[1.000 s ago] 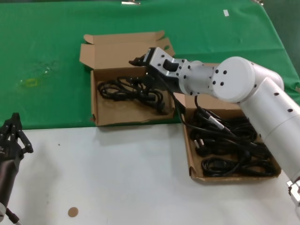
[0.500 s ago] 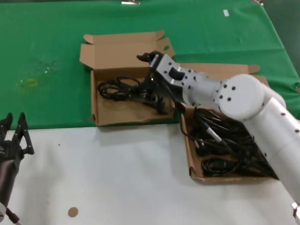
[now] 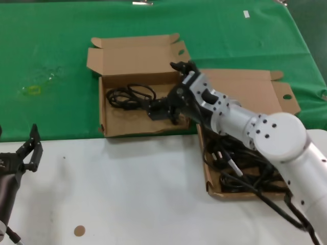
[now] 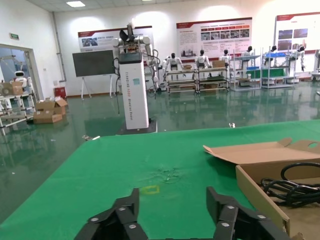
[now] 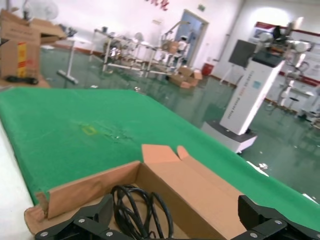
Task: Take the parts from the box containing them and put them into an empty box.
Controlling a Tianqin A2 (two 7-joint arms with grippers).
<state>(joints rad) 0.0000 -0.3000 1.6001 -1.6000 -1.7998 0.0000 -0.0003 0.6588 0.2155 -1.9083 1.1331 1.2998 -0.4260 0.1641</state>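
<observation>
Right gripper (image 3: pixel 176 92) has swung from the far wall of the receiving box (image 3: pixel 134 130) toward 3 o'clock and now hovers over that box's right wall, fingers spread wide, holding nothing. A bundle of black cables (image 3: pixel 140 99) lies in that box, so one transfer looks done; a return to the source box (image 3: pixel 240 84) at 3 o'clock, still full of cables, seems next. Open room: bare white worktop (image 3: pixel 127 189) at 6 o'clock. The two boxes nearly touch, so little clearance between their walls. Left gripper (image 3: pixel 28 155) sits at 8 o'clock, parted and empty.
</observation>
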